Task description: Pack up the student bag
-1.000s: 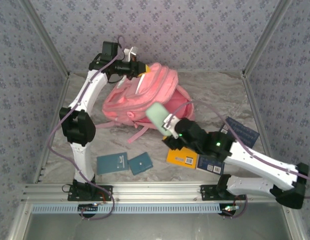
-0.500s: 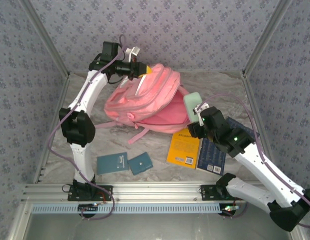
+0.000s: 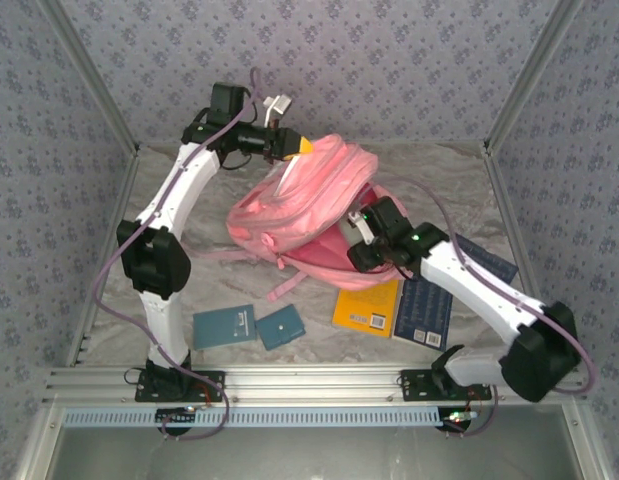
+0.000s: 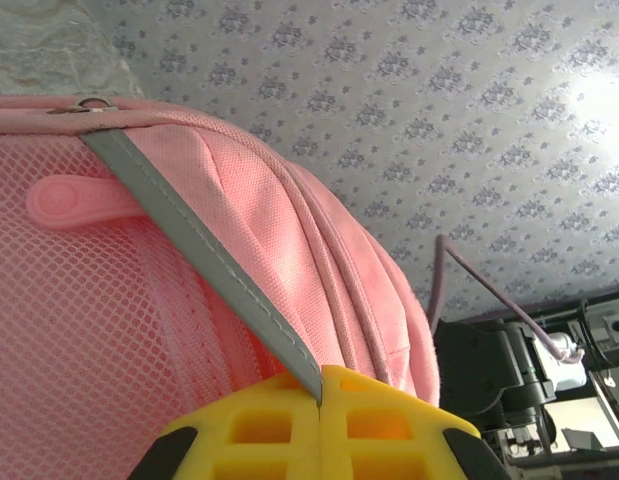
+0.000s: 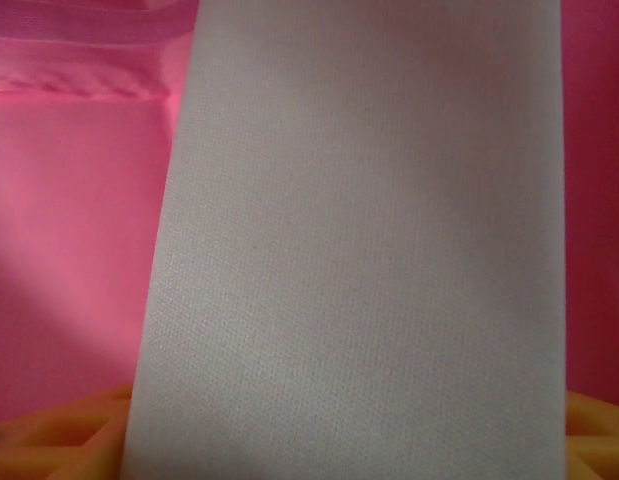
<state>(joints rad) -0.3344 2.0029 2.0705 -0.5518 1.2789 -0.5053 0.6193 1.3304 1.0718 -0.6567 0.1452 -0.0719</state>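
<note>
Student bag (image 3: 309, 195), the large soft pink fabric backpack, lies on the grey marbled tabletop (image 3: 459, 180). It hangs from my left pincer (image 3: 289, 143) and gapes around the tip of my right pincer (image 3: 361, 238). Over the last second its top has been hauled higher and its body has slid toward the right pincer, so the mouth now opens on that side.

Just behind the right pincer, toward the arm bases, a yellow paperback book (image 3: 367, 305) and a dark blue book (image 3: 424, 312) lie side by side. A second dark blue book (image 3: 484, 258) pokes out beyond the forearm.

Next in size is the pale soft fabric pouch (image 5: 359, 250). A second ago I had it in open air above the yellow book. Now it sits between the right pincer's jaws with pink lining on both sides, so I judge it is inside the mouth and ready to drop.

Two small teal notebooks (image 3: 224, 326) (image 3: 280, 326) lie well apart from both pincers, near the left arm's base.

The left pincer is pinched tight on the bag's grey stripe (image 4: 204, 270). The right pincer is spread fairly wide, gripping the pouch. By my reckoning the books and notebooks are not yet packed.
</note>
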